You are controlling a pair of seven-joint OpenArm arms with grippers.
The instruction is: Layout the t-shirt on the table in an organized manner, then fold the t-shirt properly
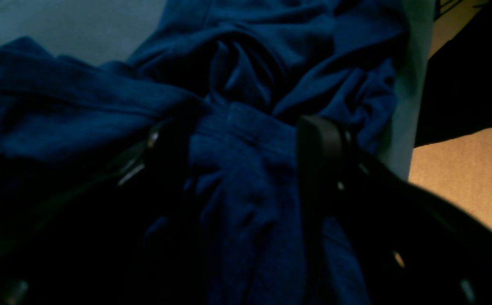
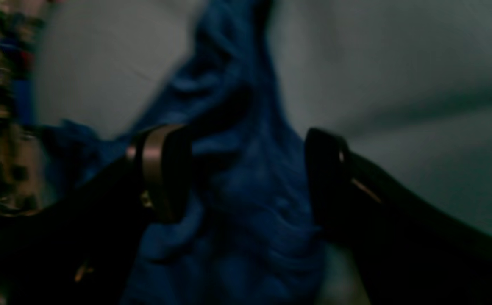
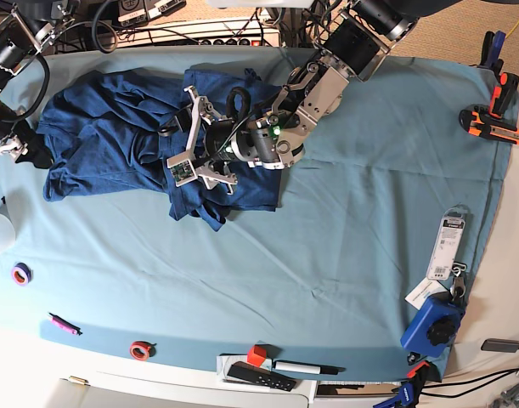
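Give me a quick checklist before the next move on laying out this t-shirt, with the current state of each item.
1. The t-shirt lies spread flat: not ok, it is bunched and wrinkled.
2. Shirt fully on the table: ok in the base view, though one fold lies close to the edge in the left wrist view.
3. Left gripper open, with fabric between its jaws: ok.
4. Right gripper open, straddling a ridge of shirt: ok, though that view is blurred.
5. Either gripper clamped on cloth: not ok, both stand wide.
6. Sleeves and collar located: cannot tell.
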